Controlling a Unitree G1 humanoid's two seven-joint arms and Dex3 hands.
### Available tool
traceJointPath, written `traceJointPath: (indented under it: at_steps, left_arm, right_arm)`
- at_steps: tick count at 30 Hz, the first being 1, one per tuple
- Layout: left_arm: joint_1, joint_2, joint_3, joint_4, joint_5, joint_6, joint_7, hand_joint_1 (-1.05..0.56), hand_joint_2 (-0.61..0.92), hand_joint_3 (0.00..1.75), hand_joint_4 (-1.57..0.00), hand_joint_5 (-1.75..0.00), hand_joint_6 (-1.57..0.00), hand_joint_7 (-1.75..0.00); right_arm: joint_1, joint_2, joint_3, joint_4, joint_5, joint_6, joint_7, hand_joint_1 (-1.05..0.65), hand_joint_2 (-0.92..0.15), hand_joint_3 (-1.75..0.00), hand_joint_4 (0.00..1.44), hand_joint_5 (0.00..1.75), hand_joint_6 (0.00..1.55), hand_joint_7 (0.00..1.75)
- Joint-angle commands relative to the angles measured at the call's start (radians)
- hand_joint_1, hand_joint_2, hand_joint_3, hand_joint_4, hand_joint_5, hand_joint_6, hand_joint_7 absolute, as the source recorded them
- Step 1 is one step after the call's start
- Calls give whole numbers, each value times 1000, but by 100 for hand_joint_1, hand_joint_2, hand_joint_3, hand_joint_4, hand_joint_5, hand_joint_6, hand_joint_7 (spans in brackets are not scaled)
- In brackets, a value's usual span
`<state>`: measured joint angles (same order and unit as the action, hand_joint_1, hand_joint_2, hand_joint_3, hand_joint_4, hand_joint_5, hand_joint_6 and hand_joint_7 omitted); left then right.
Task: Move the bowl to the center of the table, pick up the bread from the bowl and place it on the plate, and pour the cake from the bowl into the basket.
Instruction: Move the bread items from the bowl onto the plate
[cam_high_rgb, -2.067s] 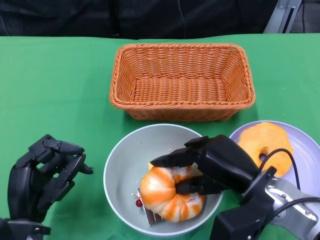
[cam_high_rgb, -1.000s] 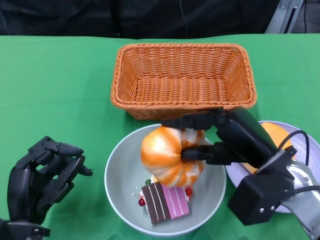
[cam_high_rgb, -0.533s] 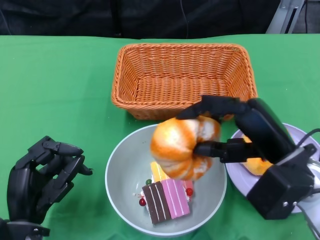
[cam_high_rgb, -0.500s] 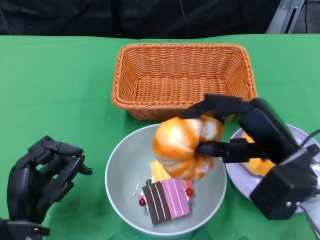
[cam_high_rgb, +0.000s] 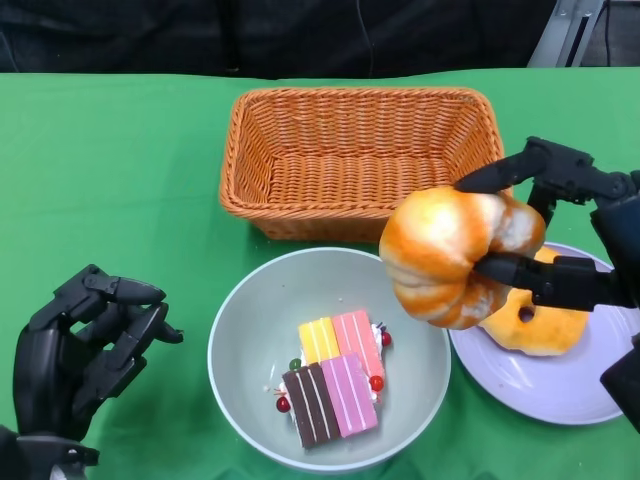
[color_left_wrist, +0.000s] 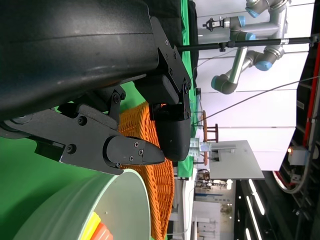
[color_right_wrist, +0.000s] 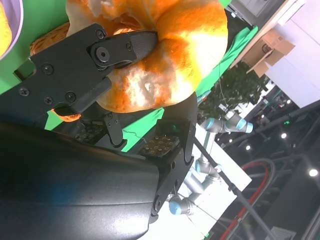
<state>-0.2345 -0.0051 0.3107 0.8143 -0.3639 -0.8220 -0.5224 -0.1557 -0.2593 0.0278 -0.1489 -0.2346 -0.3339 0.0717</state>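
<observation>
Green cloth covers the desk (cam_high_rgb: 120, 160), with dark background along its far edge. At the right, the right robot hand (cam_high_rgb: 575, 235) is clamped on the bread (cam_high_rgb: 455, 255), a round orange-and-white loaf held up in the air; black fingers (cam_high_rgb: 500, 175) arch over its far side and another reaches across its near right side. In the right wrist view the same loaf (color_right_wrist: 165, 60) sits pressed between the fingers (color_right_wrist: 117, 47) of that hand. The bread hangs above the gap between the bowl (cam_high_rgb: 240, 345) and the plate (cam_high_rgb: 545, 385), overlapping the bowl's right rim and the plate's left edge. Another orange pastry (cam_high_rgb: 540, 325) lies on the lavender plate, just right of and below the held bread. The grey-green bowl stands near the middle, with the cake (cam_high_rgb: 330, 385), striped slices in yellow, pink and brown, lying inside it. Beyond the bowl stands the wicker basket (cam_high_rgb: 250, 150). The left robot hand (cam_high_rgb: 75, 345) rests at the near left, well apart from the bowl, its fingers loosely curled and holding nothing.
</observation>
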Motion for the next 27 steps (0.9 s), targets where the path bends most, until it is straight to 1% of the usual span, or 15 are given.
traceJointPath:
  at_steps: [1, 4, 9, 15, 19, 24, 27]
  left_arm:
    - [-5, 15, 1, -9, 2, 4, 15, -20, 92, 29, -82, -138, -85, -113]
    - [-4, 13, 0, -14, 5, 6, 21, -20, 92, 30, -81, -139, -85, -112]
    - [-3, 13, -1, -19, -5, 15, 9, -19, 92, 31, -80, -140, -84, -112]
    - [-6, 18, 2, -12, -7, 12, 7, -18, 92, 31, -81, -139, -85, -113]
    - [-8, 20, 6, -9, -10, 12, 5, -18, 92, 31, -81, -139, -85, -114]
    - [-9, 22, 10, -6, -16, 10, -7, -20, 92, 30, -81, -138, -84, -111]
    - [-7, 22, 10, -12, -16, 15, -5, -20, 92, 29, -81, -138, -85, -110]
  right_arm:
    - [38, 0, -39, -37, 17, 26, -12, -9, -73, -55, 74, 167, 73, 118]
    - [62, -9, -57, -37, 11, 23, -13, -8, -72, -58, 74, 168, 73, 117]
    - [113, -20, -98, 6, 20, 10, -12, -6, -72, -61, 72, 172, 70, 116]
    - [162, -23, -129, 48, -8, 9, -36, -3, -74, -57, 68, 175, 68, 115]
    - [177, -28, -139, 85, -13, -5, -46, -1, -75, -54, 66, 175, 68, 114]
    - [179, -41, -148, 178, -24, -51, -75, -3, -76, -51, 66, 175, 68, 114]
    - [178, -49, -149, 224, -25, -68, -83, -3, -80, -46, 64, 175, 68, 113]
